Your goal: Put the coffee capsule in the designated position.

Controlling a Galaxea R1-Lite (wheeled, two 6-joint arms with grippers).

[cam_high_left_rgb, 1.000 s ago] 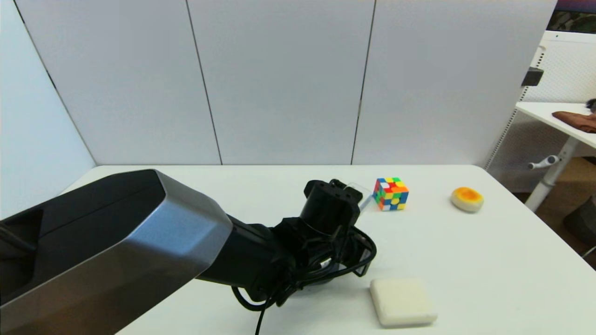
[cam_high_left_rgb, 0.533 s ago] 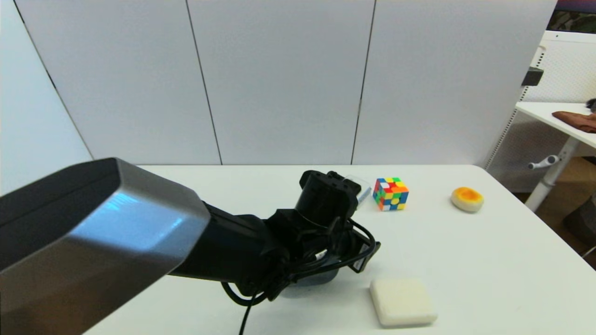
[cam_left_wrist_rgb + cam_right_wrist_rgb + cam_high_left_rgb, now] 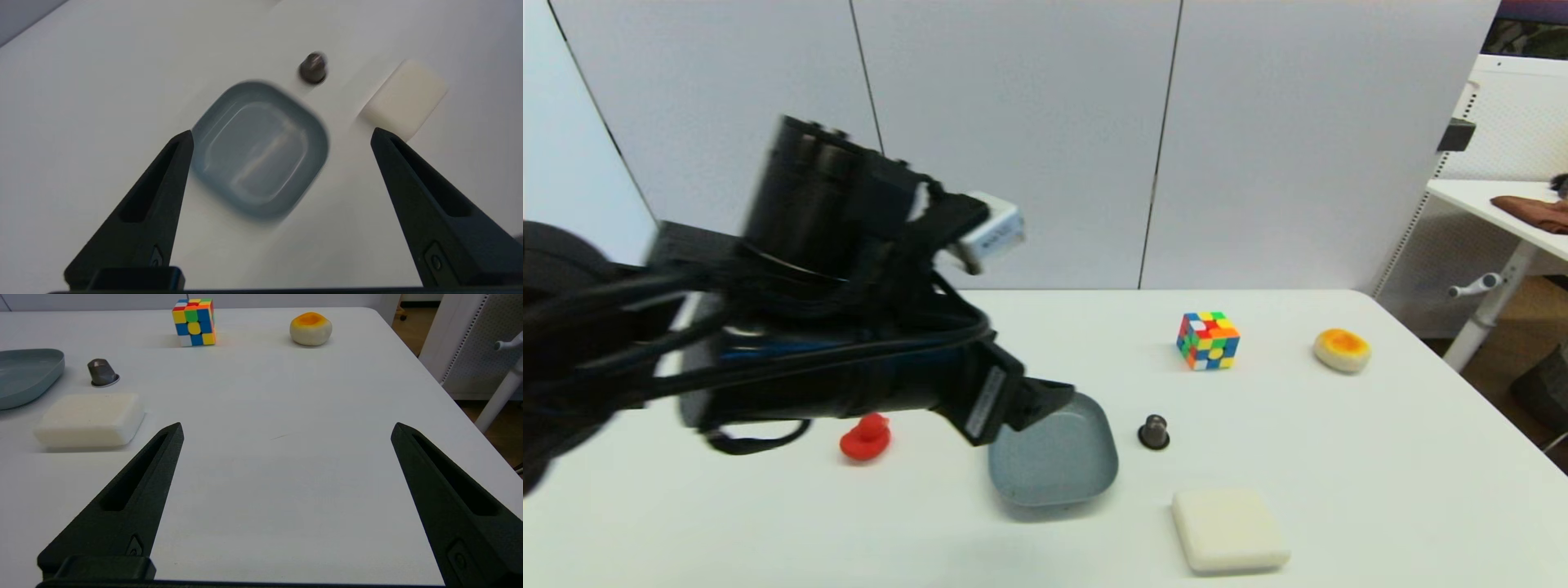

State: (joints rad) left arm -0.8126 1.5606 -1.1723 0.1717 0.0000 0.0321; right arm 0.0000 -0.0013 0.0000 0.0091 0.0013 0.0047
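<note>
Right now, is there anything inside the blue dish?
No. The left wrist view shows the blue dish bare inside. The coffee capsule stands on the table beside it. In the head view, the left arm covers one corner.

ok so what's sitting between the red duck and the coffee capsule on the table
The blue-grey dish lies between the red duck and the coffee capsule, close beside the capsule without touching it. The head view shows this; part of the left arm hangs over that stretch.

One capsule (image 3: pixel 1153 431), dish (image 3: pixel 1054 465), duck (image 3: pixel 865 438), cube (image 3: pixel 1208 340) (one pale block, one bun).
</note>
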